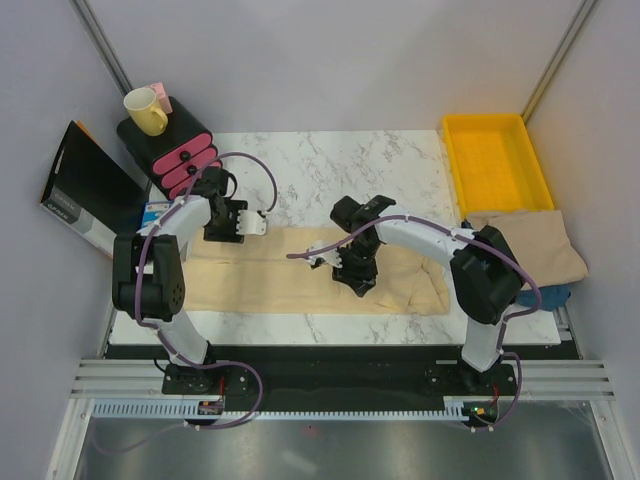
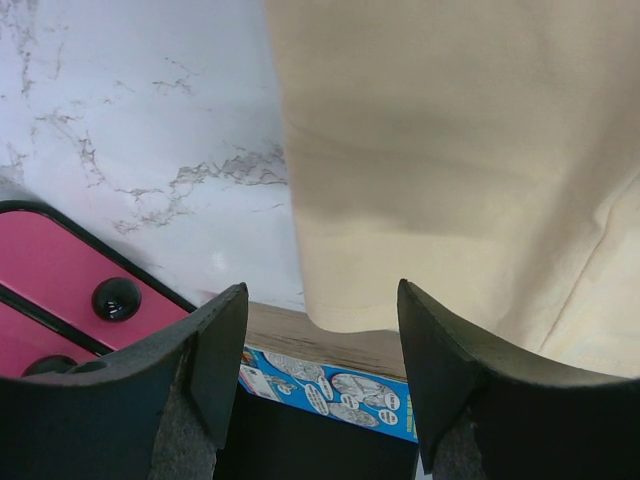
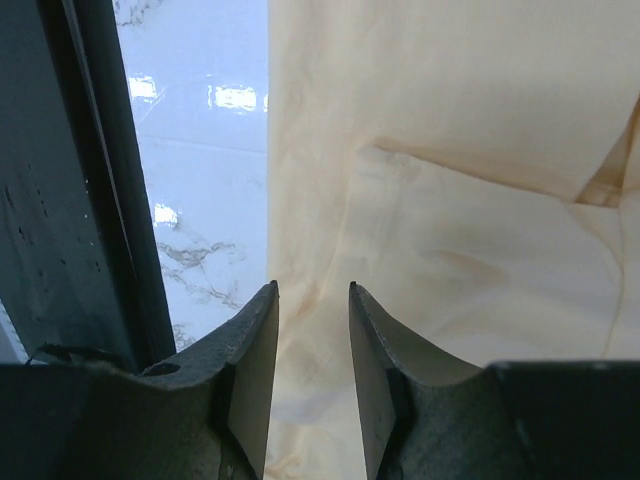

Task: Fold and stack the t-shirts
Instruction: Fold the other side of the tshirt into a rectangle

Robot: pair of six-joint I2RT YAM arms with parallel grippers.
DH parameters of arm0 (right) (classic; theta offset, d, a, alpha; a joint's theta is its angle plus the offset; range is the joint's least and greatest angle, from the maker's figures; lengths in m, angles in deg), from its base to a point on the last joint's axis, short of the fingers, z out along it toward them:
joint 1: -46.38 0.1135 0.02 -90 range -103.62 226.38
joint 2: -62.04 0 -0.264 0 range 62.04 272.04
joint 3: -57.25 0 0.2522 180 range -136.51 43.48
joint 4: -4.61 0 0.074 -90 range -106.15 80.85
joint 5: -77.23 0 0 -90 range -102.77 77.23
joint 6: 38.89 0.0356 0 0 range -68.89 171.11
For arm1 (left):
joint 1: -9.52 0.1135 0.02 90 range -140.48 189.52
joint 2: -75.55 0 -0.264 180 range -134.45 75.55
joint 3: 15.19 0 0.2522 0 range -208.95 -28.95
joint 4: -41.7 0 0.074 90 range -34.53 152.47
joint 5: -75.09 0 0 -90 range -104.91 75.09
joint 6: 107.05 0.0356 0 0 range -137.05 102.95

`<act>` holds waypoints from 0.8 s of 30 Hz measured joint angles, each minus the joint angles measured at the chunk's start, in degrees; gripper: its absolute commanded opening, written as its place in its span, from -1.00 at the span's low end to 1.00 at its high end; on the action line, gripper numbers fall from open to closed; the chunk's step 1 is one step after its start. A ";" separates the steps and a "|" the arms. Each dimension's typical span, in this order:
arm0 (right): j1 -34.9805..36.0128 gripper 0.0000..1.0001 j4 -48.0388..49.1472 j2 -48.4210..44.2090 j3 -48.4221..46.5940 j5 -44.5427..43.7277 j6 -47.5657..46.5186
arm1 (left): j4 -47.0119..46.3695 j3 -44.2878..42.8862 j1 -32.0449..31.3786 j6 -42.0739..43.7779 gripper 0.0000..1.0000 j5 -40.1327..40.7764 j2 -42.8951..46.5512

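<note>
Right gripper (image 1: 352, 272) hangs at centre frame in my overhead view, low over the cream t-shirt (image 1: 260, 282) spread flat across the middle of the marble table (image 1: 330, 160); on its wrist feed I see the jaws parted only a little, nothing between them. Left gripper (image 1: 255, 223), at left centre over that shirt's left edge, stands wide apart and empty. A second t-shirt (image 1: 530, 245) lies folded at the right edge, just below the yellow tray (image 1: 495, 155).
</note>
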 measured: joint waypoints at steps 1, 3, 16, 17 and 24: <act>0.26 -0.14 0.48 0.57 0.00 0.07 0.20 | 0.00 0.35 -0.04 -0.17 0.39 -0.02 0.02; 0.55 -0.14 1.60 1.81 0.00 0.09 0.74 | 0.02 0.74 -0.13 -0.59 0.40 -0.09 0.04; 0.72 0.07 7.37 7.17 0.00 0.13 3.63 | -0.70 1.33 -0.15 -1.38 0.40 -0.37 0.15; 0.76 0.08 7.78 7.37 0.00 0.15 3.87 | -0.81 1.33 -0.15 -1.38 0.40 -0.44 0.15; 1.51 -0.20 10.16 8.00 0.81 0.31 4.96 | -1.01 1.09 -0.13 -1.38 0.40 -1.31 0.13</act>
